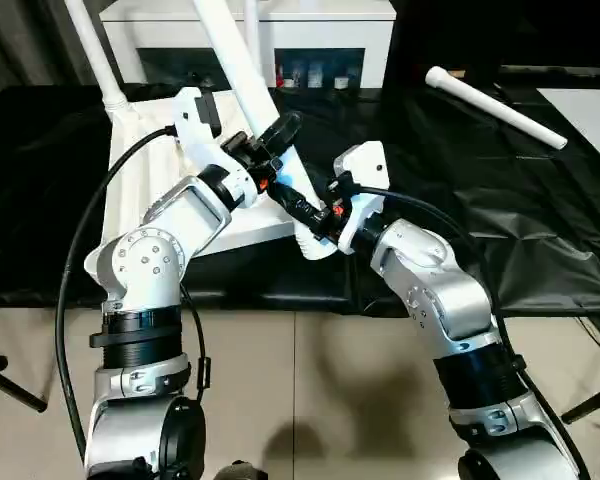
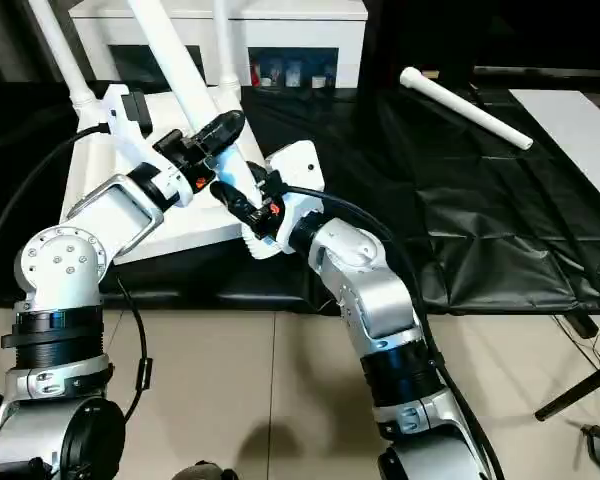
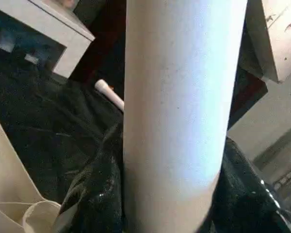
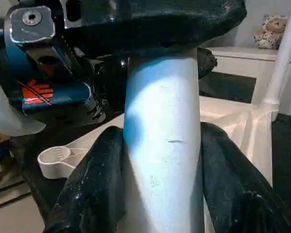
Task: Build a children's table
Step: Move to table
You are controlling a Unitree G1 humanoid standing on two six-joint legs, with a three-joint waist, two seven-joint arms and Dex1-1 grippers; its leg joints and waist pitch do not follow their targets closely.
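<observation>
Risk noted: the leg (image 1: pixel 242 75) is held tilted over the near corner socket (image 1: pixel 318 243) of the tabletop (image 1: pixel 155 165); if it is turned while off the socket's axis, the thread is judged likely to cross or jam. With two grips close together low on a long tube, the free upper end could swing and strike the standing legs (image 1: pixel 92 50) already fitted at the far side. A slip of the tube through the pads is also possible.

Left tool (image 1: pixel 270 142) is closed on the leg, just above the right tool (image 1: pixel 307 205), also closed on it near the base. Both silver forearms are raised and angled inward, meeting over the tabletop's near corner.

Tabletop lies underside-up on the black-covered desk (image 1: pixel 500 220). One spare leg (image 1: pixel 495 107) lies well apart, at the far right.
</observation>
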